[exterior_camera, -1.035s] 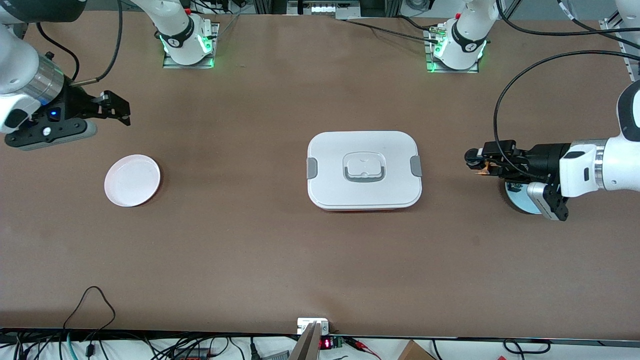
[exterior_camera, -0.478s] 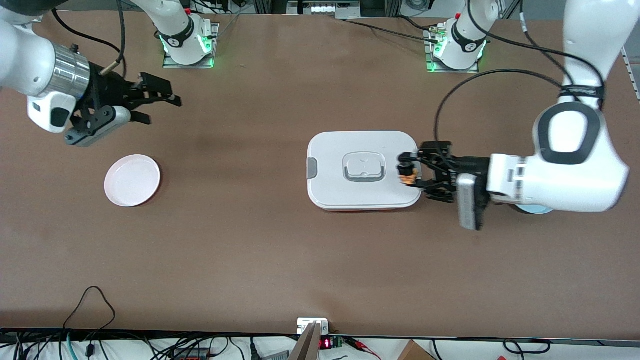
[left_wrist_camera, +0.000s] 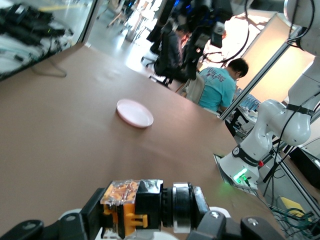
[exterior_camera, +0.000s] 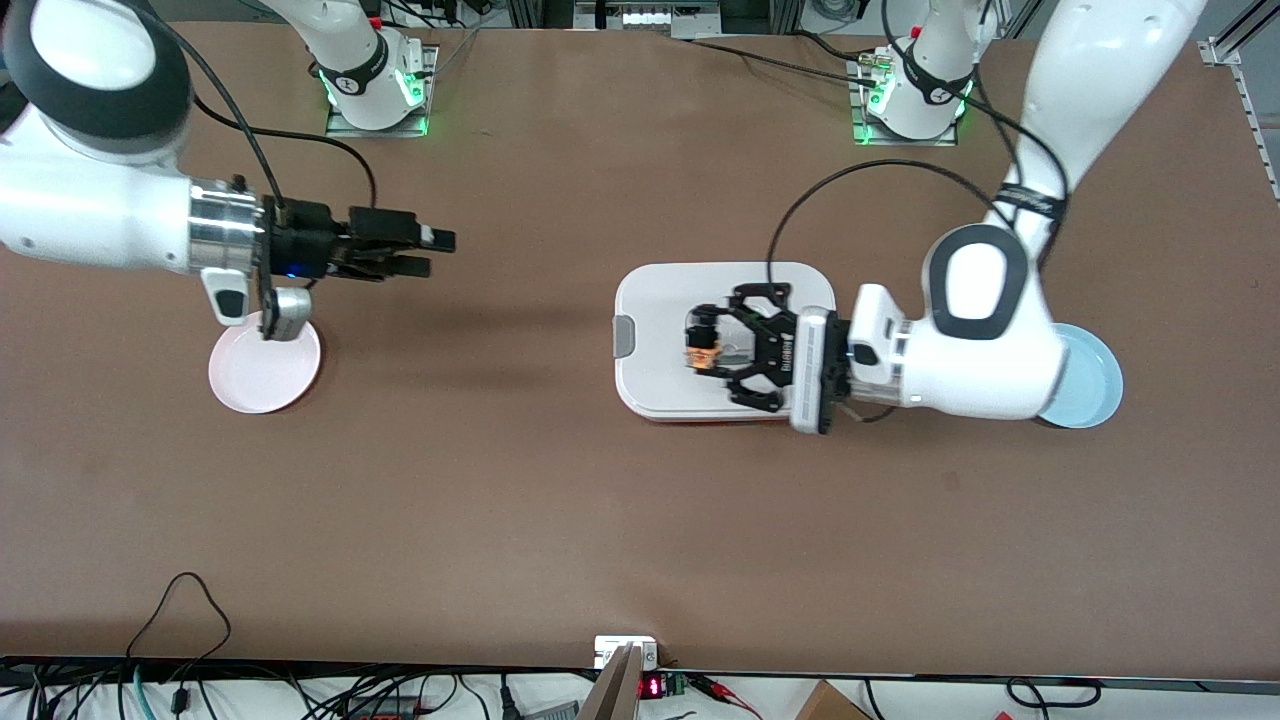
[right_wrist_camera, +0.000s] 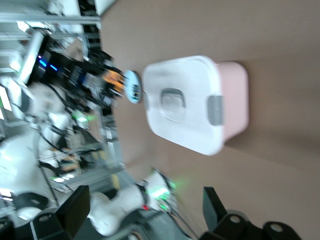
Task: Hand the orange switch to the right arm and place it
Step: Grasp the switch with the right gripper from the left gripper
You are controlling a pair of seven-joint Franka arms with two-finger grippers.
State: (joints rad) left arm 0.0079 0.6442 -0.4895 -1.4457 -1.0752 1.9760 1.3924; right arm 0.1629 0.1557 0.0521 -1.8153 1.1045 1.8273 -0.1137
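Observation:
My left gripper (exterior_camera: 703, 345) is shut on the orange switch (exterior_camera: 704, 352) and holds it in the air over the white lidded box (exterior_camera: 660, 290). In the left wrist view the switch (left_wrist_camera: 142, 210), black with an orange end, sits crosswise between the fingers of the left gripper (left_wrist_camera: 145, 222). My right gripper (exterior_camera: 430, 252), on the arm with the silver wrist, is open and empty over bare table between the pink plate (exterior_camera: 250, 375) and the box. The right wrist view shows its fingers spread wide (right_wrist_camera: 145, 215) and the switch (right_wrist_camera: 114, 79) farther off.
A light blue plate (exterior_camera: 1090, 375) lies at the left arm's end, partly under that arm. The pink plate also shows in the left wrist view (left_wrist_camera: 134, 113). The box shows in the right wrist view (right_wrist_camera: 185, 102). Cables run along the table's near edge.
My left gripper carried the switch from over the blue plate to over the middle of the box. My right gripper swung from the table's end toward the middle, past the pink plate.

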